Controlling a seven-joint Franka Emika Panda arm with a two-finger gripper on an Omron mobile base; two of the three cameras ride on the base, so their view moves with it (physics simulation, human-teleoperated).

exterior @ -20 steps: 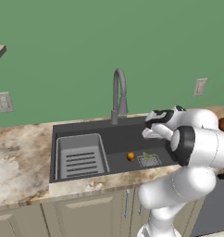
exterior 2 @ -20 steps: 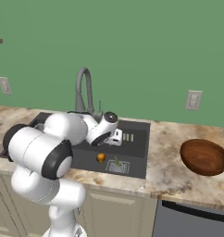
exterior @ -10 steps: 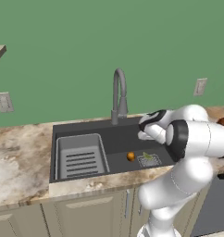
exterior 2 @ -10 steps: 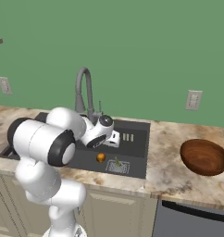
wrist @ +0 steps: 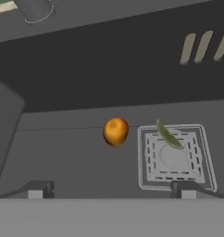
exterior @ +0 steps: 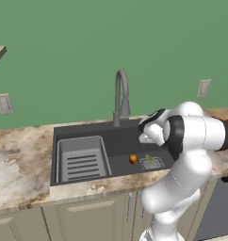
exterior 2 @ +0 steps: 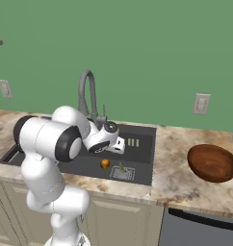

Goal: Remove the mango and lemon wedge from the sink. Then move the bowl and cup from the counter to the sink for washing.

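Tool (wrist: pixel 111 190) open, one mango (wrist: pixel 115 131), one lemon wedge (wrist: pixel 168 135)

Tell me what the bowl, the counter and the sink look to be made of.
Bowl: reddish-brown with a soft sheen, probably glazed ceramic or polished wood. Counter: beige-and-brown marbled pattern, likely polished stone. Sink: flat dark grey, matte, possibly composite or coated metal. All rendered, so these are guesses.

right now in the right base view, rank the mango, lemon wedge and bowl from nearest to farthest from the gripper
1. mango: on the sink floor, just below the open gripper.
2. lemon wedge: on the drain grate, right of the mango, only a little farther, so a close call with it.
3. bowl: on the counter well to the right, clearly farthest.
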